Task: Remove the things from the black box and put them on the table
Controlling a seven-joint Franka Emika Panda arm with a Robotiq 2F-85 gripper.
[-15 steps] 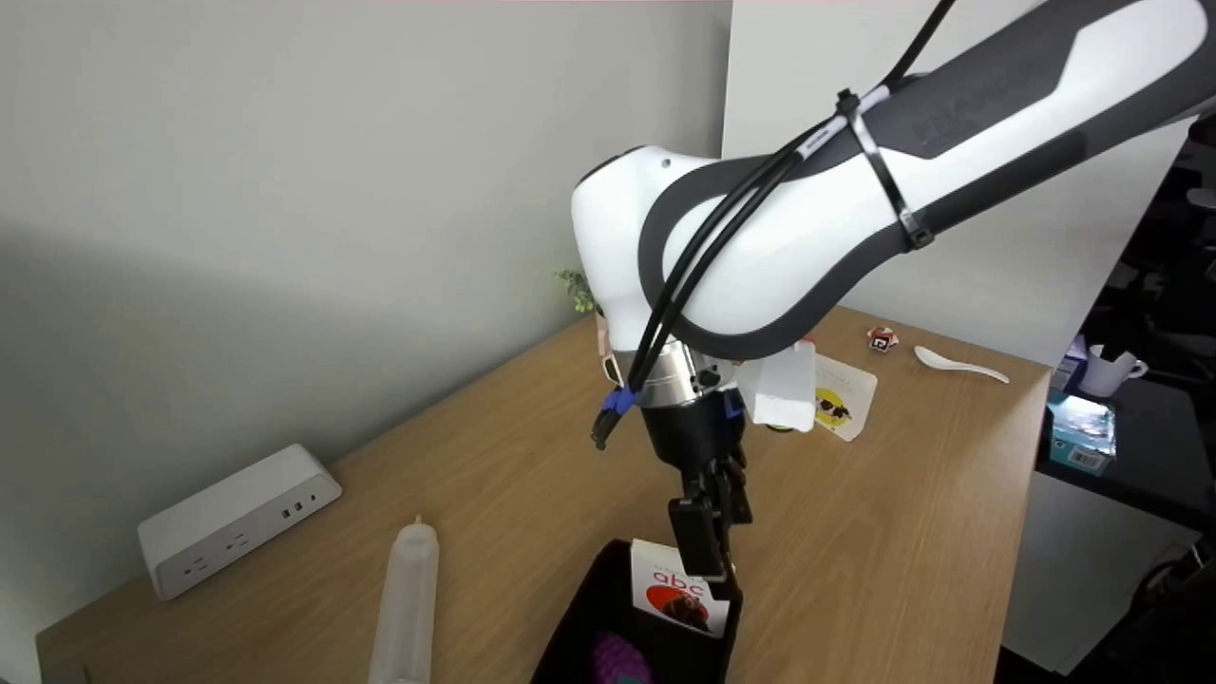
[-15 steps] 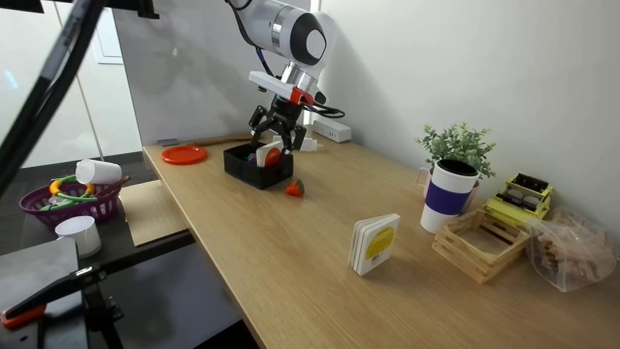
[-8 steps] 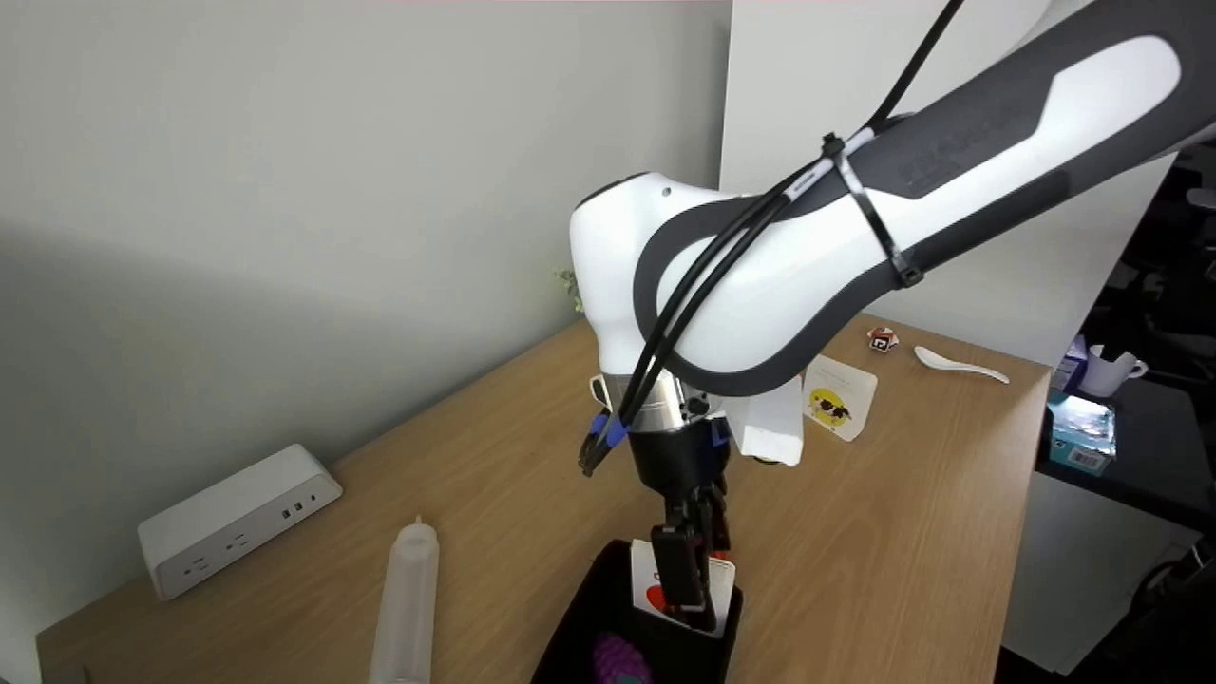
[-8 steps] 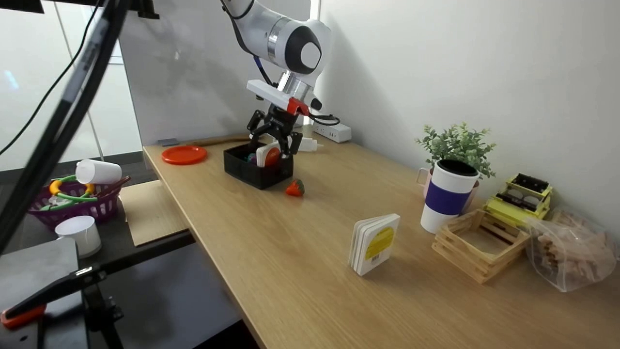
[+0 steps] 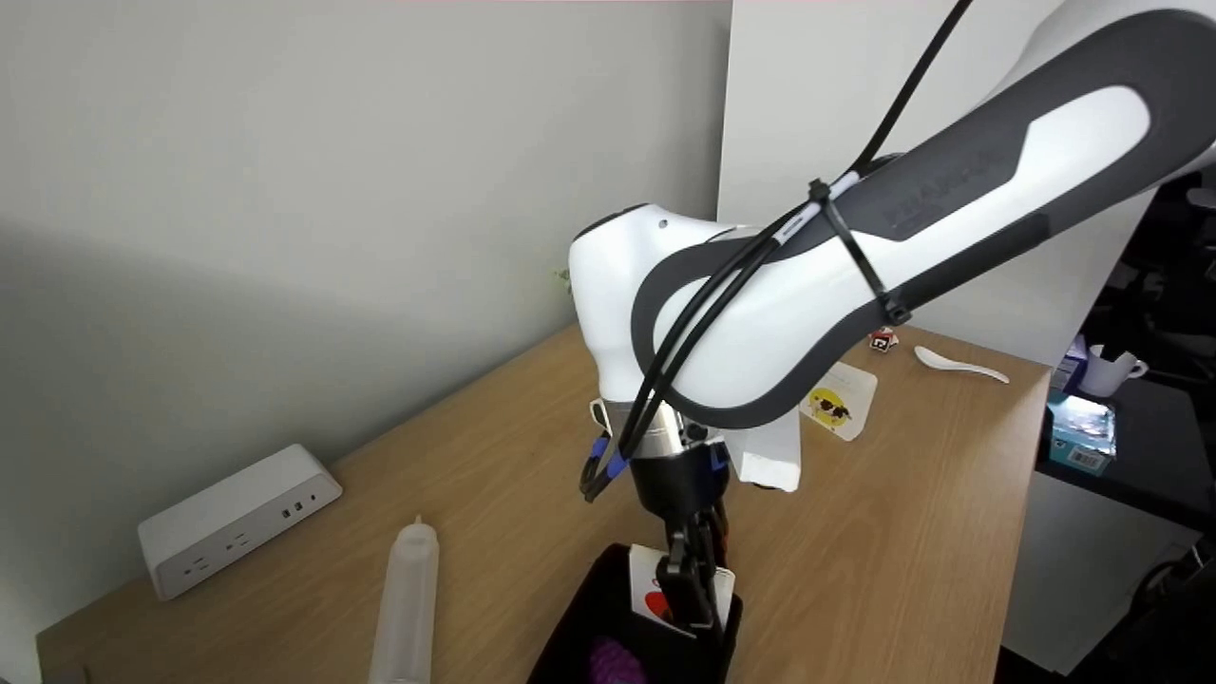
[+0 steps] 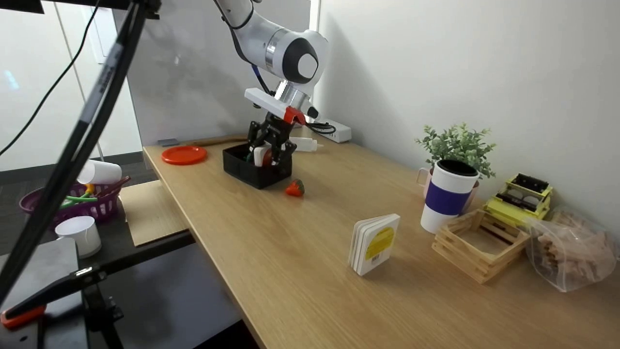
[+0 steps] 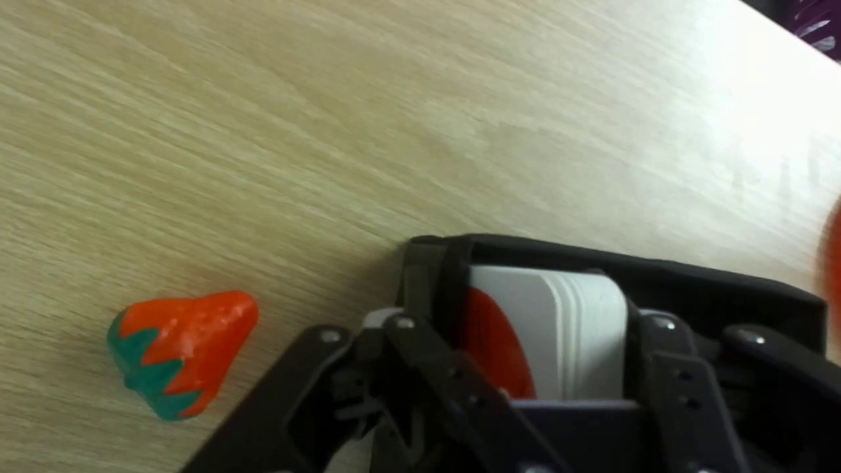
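Standing on edge, the board book [image 7: 585, 332] sits in the black box [image 6: 244, 170], between the jaws of the gripper [image 7: 529, 348], its thickness across their closing line; whether they pinch it cannot be told, but a firm grip should precede lifting.

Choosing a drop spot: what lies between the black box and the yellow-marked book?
A toy strawberry, nearer the black box than the book, in an exterior view.

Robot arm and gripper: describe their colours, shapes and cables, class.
The arm is rounded, white with dark grey bands and a silver ring. Black cables with a white label and blue fittings run along it. The black gripper has jointed fingers.
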